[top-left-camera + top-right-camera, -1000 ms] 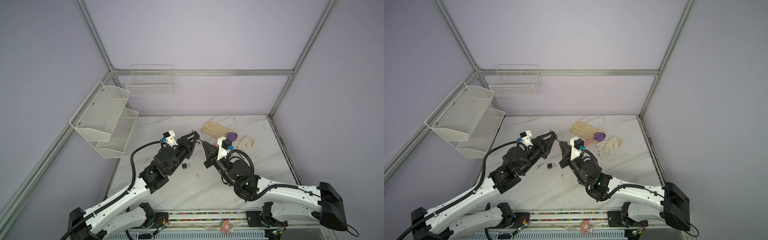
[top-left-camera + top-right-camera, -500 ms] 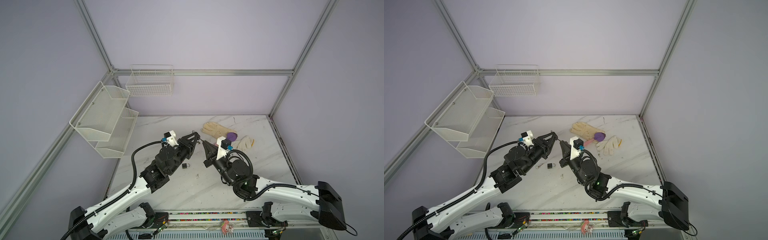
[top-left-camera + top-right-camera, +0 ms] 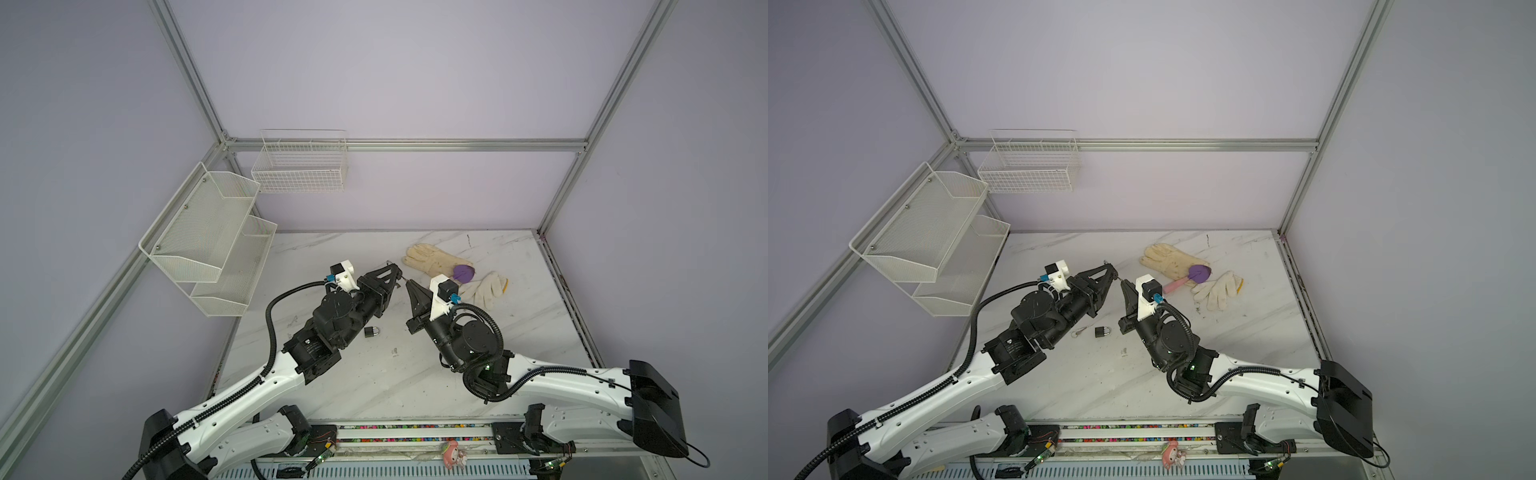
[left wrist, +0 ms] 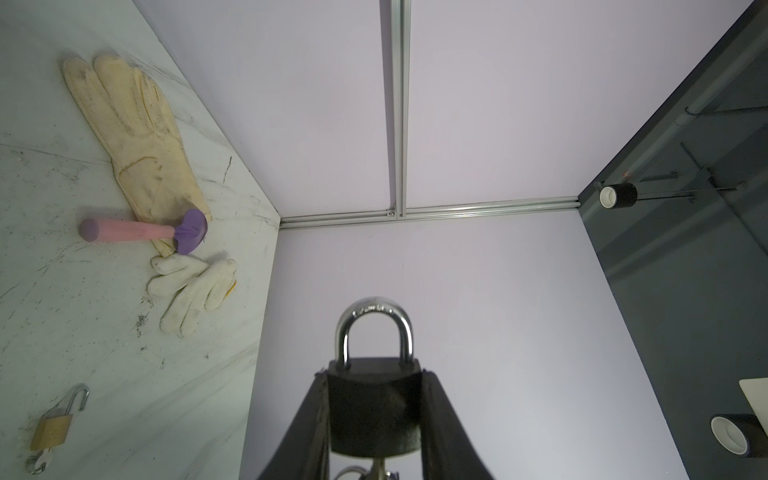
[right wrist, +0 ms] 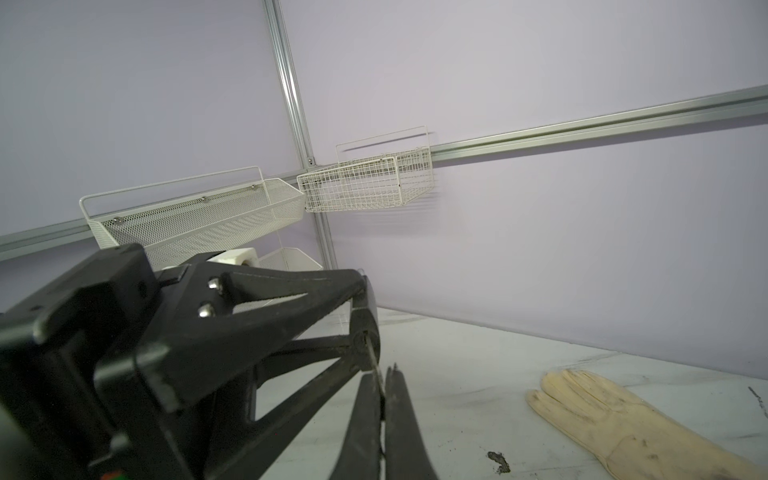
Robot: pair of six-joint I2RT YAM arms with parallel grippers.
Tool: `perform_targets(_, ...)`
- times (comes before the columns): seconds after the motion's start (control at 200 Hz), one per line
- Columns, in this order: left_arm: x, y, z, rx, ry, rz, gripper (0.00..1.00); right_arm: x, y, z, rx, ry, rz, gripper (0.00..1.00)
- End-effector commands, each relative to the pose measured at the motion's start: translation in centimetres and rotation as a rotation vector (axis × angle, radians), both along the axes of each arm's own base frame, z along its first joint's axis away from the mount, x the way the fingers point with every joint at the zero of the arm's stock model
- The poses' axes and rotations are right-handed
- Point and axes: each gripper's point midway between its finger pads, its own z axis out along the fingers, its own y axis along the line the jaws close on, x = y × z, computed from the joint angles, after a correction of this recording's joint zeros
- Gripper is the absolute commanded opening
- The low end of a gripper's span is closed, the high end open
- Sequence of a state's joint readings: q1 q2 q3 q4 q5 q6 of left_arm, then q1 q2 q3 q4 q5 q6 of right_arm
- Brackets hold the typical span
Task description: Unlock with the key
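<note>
Black padlock with a silver shackle (image 4: pixel 374 407): held off the white marble table (image 3: pixel 415 382), pinched by its body between the two fingers of the left gripper (image 3: pixel 394 271). Shackle points away from the wrist, both legs seated in the body.

Right gripper (image 5: pixel 380 376): fingers pressed together on a thin metal key (image 5: pixel 372 361). Key tip meets the keyway in the lock's base; depth cannot be told. In both top views the two claw tips sit nose to nose over the middle of the table.

Around them:
- Loose brass padlock, shackle swung open (image 4: pixel 52 428), flat on the table with a key ring at its base. In a top view it reads dark (image 3: pixel 372 331), just beside the left forearm, between the two arms.
- Cream leather glove (image 3: pixel 432 259) beyond the tips, toward the back.
- Pink-handled tool with a purple head (image 3: pixel 1198 274), head resting on that glove's cuff.
- White knit glove (image 3: pixel 486 289) just beside the tool, apart from both claws.

Containers:
- White wire basket (image 3: pixel 301 166) on the back wall.
- Two-tier white mesh shelf (image 3: pixel 208 232) on the left wall.
- Both well apart from the arms; only wall and mesh show through them.
</note>
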State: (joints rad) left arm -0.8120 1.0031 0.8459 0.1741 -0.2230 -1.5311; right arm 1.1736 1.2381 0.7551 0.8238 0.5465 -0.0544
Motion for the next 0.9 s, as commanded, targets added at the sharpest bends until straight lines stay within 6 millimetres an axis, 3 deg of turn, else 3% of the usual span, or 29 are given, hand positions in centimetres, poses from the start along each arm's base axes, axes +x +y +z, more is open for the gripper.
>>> perform_targets(0.0,-0.8,-0.7,2.2,-0.037,-0.031,-0.056,0.0,-0.5,-1.1,3.1,0.098,-0.083,-0.015,0.0)
perform_targets(0.19,-0.7,-0.9,2.5,-0.051,-0.036,-0.061,0.0,-1.4,-1.4,3.7,0.133,-0.124,0.03,0.0)
perform_targets(0.355,-0.9,-1.6,3.3,-0.077,-0.055,-0.095,0.0,-0.1,-1.2,2.4,0.087,-0.092,-0.047,0.0)
perform_targets(0.56,-1.0,-1.6,3.4,-0.058,-0.056,-0.104,0.0,0.8,-1.5,2.4,0.11,-0.064,-0.111,0.0)
perform_targets(0.69,-1.2,-2.2,3.6,-0.052,-0.059,-0.126,0.0,0.8,-0.5,2.6,0.096,-0.082,-0.09,0.0)
perform_targets(0.755,-1.1,-2.6,3.6,-0.05,-0.058,-0.138,0.0,0.3,0.9,2.9,0.094,-0.091,-0.016,0.0)
perform_targets(0.895,-1.5,-3.4,4.5,-0.044,-0.084,-0.167,0.0,0.8,2.2,2.0,0.09,-0.041,0.005,0.0)
